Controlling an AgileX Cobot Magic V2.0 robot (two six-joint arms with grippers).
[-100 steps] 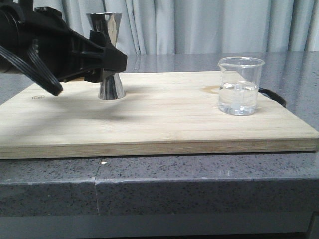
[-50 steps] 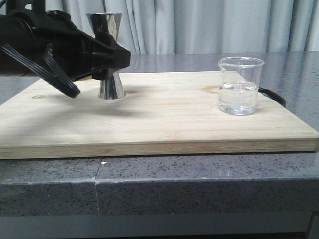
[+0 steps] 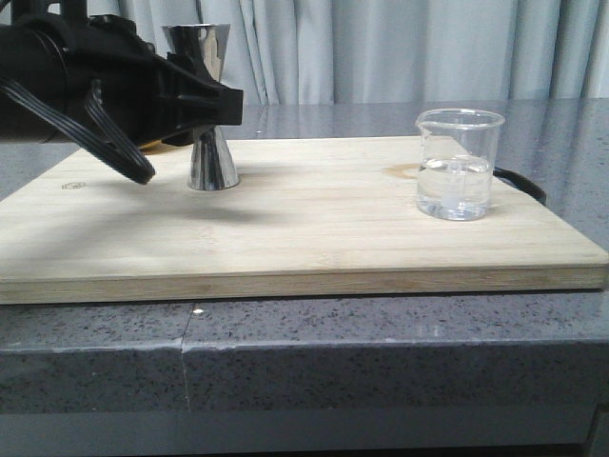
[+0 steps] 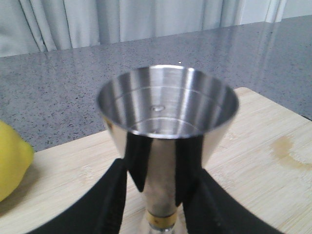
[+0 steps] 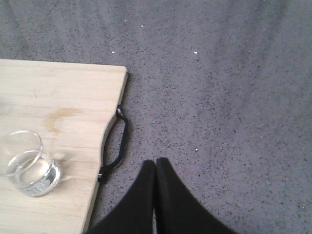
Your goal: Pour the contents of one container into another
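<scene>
Two vessels on the board (image 3: 314, 238): jigger (image 3: 207, 105) near its far-left corner, rigid, slick steel, left claw (image 4: 156, 195) spread either side of its waist; beaker (image 3: 459, 164) far-right, fragile glass, part-filled. Right claw (image 5: 155, 168) clenched, empty.

Left arm reached in from 9 o'clock, held low and roughly level. Left gripper (image 3: 217, 107) sat with fingers (image 4: 113, 195) spread, one on each side of the jigger (image 3: 204, 105) stem; contact could not be determined. Right gripper (image 5: 155, 168) hung above the countertop (image 5: 219, 97), fingertips pressed together, holding nothing.
</scene>
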